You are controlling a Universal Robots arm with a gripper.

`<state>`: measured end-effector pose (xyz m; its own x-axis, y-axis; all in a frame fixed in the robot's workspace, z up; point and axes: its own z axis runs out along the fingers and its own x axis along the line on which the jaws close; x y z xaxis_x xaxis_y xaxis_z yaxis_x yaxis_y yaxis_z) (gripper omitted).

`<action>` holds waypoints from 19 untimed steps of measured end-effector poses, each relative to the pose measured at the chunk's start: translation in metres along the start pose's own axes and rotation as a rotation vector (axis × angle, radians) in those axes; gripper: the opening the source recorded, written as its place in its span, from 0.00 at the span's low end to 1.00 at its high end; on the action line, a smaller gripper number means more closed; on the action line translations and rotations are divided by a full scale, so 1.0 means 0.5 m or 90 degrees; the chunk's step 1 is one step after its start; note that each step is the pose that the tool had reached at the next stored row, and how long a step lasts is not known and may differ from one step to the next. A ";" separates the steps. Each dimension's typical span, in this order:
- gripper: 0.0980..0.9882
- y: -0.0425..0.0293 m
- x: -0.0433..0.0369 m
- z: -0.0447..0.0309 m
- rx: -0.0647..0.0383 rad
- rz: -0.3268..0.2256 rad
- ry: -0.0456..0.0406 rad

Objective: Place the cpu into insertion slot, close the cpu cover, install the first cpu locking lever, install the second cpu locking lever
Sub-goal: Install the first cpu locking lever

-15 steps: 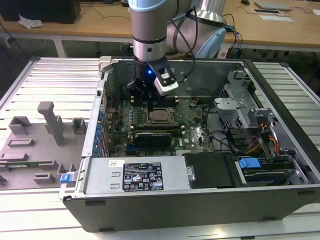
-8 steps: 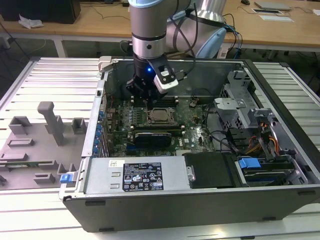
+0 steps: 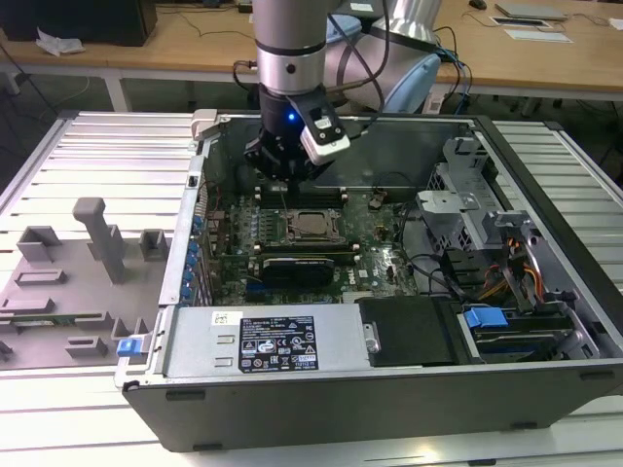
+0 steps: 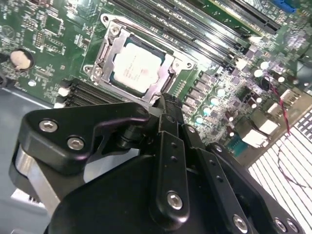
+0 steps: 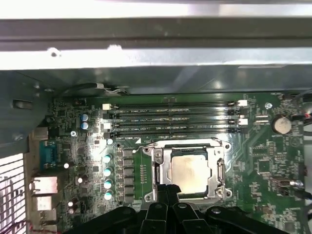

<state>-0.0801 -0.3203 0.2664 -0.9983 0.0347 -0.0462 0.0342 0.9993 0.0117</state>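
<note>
No wording can be made out. The large label (image 3: 278, 342) on the grey power supply box (image 3: 195, 345) has a black panel with rows of small white print and marks, all too fine to read. A small white sticker (image 3: 226, 317) sits just beside it. Faint print lies on the chip (image 4: 136, 66), and tiny white lettering runs along the memory slots (image 5: 173, 117); both are equally illegible.

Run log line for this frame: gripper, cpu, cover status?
gripper: shut, nothing held, over the insertion slot | cpu: seated in slot | cpu cover: down around cpu
</note>
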 end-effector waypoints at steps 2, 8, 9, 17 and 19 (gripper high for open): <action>0.01 0.000 0.000 -0.005 0.001 0.000 -0.0005; 0.01 -0.001 0.034 -0.007 0.001 0.000 -0.0037; 0.01 -0.001 0.040 -0.007 0.001 0.000 -0.0040; 0.01 -0.002 0.074 -0.008 -0.033 0.002 -0.0044; 0.01 -0.003 0.078 -0.008 -0.058 0.004 -0.0035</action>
<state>-0.1190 -0.3203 0.2685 -0.9979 0.0406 -0.0513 0.0352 0.9941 0.1028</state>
